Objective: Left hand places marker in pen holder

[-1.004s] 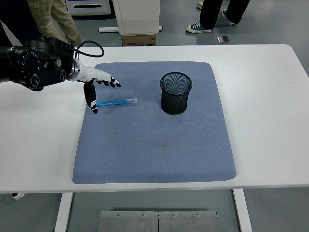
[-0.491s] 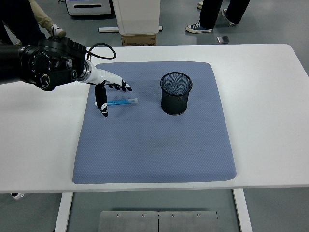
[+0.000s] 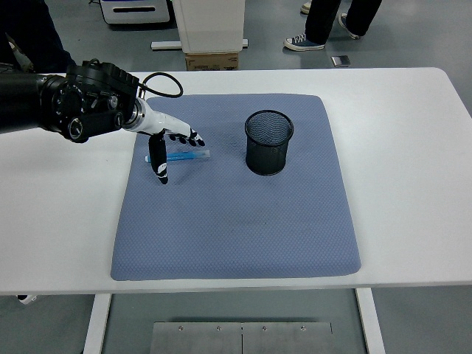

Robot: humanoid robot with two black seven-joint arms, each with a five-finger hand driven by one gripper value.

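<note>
A light blue marker (image 3: 186, 155) lies flat on the blue-grey mat (image 3: 236, 221), left of the black mesh pen holder (image 3: 268, 141), which stands upright near the mat's middle back. My left hand (image 3: 171, 150) reaches in from the left and hovers over the marker's left end. Its fingers are spread: the thumb (image 3: 159, 167) points down in front of the marker, the other fingertips (image 3: 193, 138) extend behind it. It holds nothing. The right arm does not show.
The mat lies on a white table (image 3: 413, 162). Beyond the table's far edge stand a white cabinet with a cardboard box (image 3: 212, 60) and a person's legs and shoes (image 3: 304, 41).
My left hand has moved right along the mat's back left, from beside the marker's left end to over it. Marker and holder have not moved.
</note>
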